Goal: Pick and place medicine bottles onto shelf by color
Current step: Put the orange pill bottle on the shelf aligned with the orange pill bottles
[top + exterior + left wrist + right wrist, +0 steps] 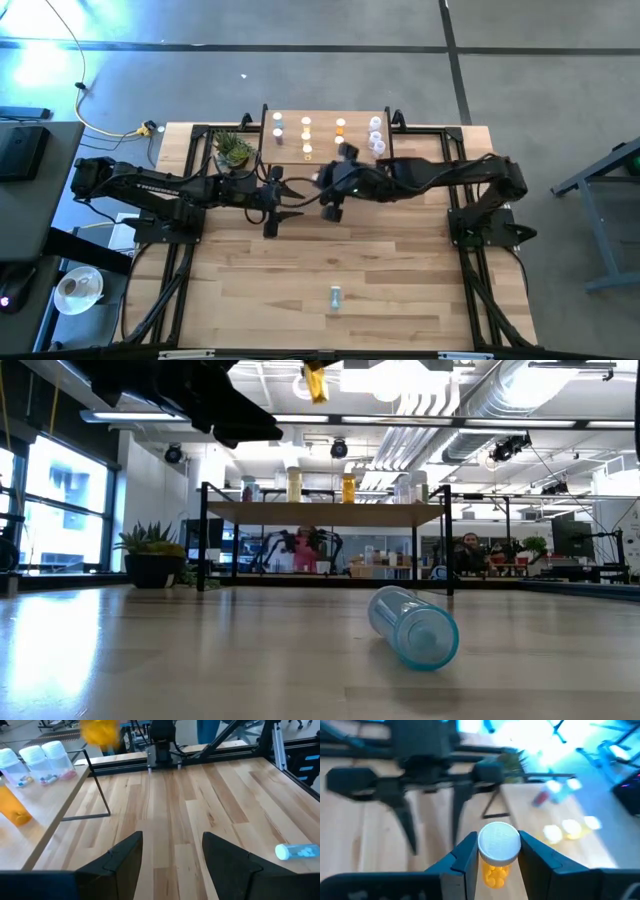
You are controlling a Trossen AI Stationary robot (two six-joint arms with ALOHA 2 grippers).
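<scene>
The shelf [325,150] stands at the table's far middle, with blue [277,125], yellow [306,128], orange [340,128] and clear bottles [376,137] upright on its top. My right gripper [330,207] hangs in front of the shelf, above the table, shut on an orange bottle [496,855]. That bottle also shows at the top of the low view [315,380]. My left gripper [292,202] is open and empty just left of it. A blue bottle [335,296] lies on its side near the table's front edge and also shows in the low view [415,625]. My right gripper pinches the orange bottle between its two fingers [462,857] at the white cap end [499,840]. The orange body [495,874] reaches back between the fingers. The bottle is lifted well clear of the table.
A small green potted plant [234,150] stands left of the shelf. The shelf's thin black legs [97,795] stand close to my left gripper. Bare wooden table lies between the arms and the fallen blue bottle [299,851]. Black frame rails [190,250] run along both sides.
</scene>
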